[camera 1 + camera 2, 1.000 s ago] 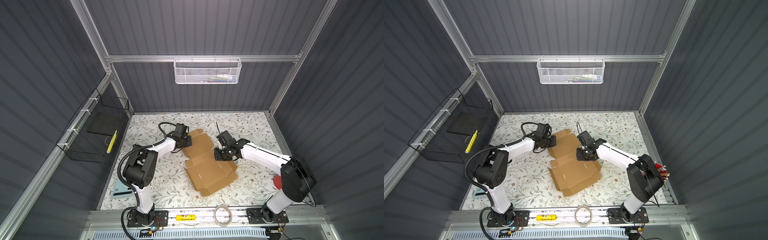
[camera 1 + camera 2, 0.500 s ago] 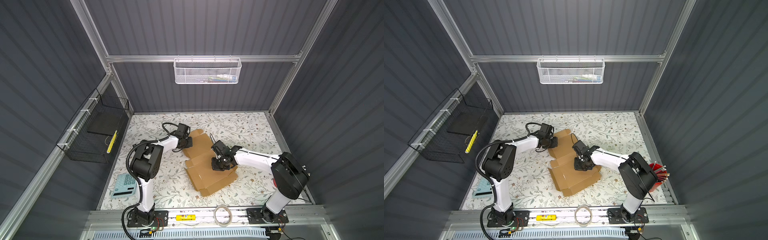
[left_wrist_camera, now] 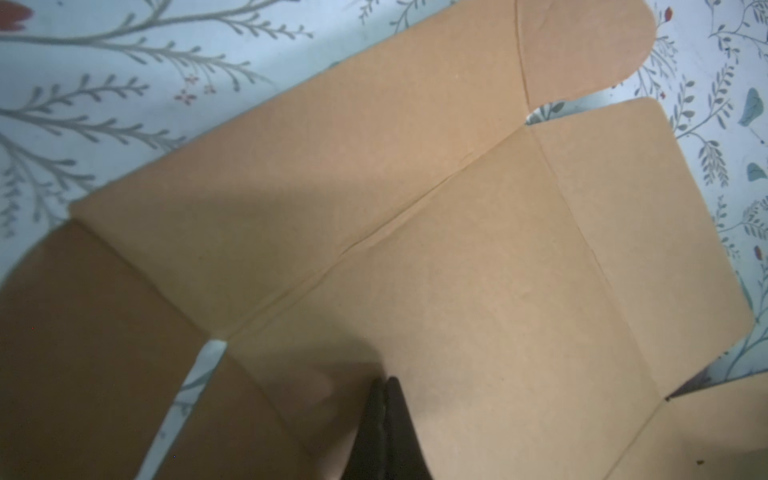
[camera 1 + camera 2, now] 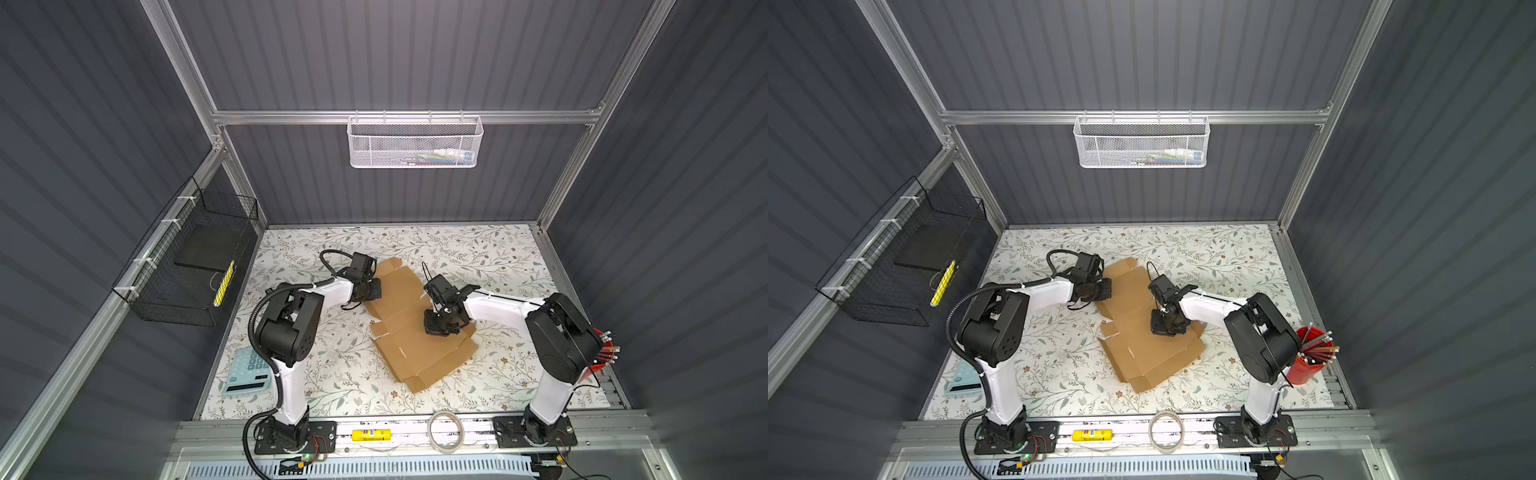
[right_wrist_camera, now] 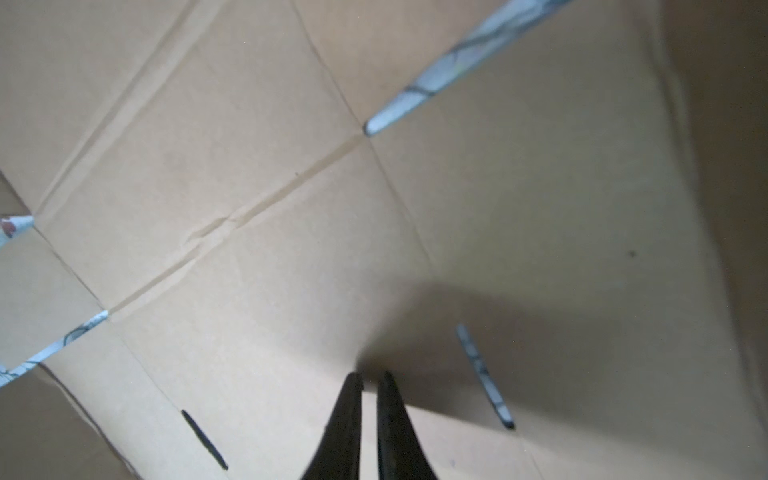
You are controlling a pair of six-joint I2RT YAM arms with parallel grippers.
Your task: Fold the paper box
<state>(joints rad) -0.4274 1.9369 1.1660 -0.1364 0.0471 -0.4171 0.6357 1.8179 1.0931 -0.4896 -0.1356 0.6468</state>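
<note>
On the floral mat (image 4: 332, 374), paper box (image 4: 419, 353) beneath closed left pincer (image 3: 384, 381), near-closed right pincer (image 5: 370, 377).

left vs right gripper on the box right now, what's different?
The left gripper has its jaws fully together; the right gripper leaves a thin gap. The left is at the left edge of the paper box's far panel; the right is over the sheet's middle, between the two slits. Both have their tips down at bare cardboard, with nothing between the jaws.

arms (image 4: 328, 291): white links, black joints | cable (image 4: 254, 313): black, corrugated | jaws: black, tapered
</note>
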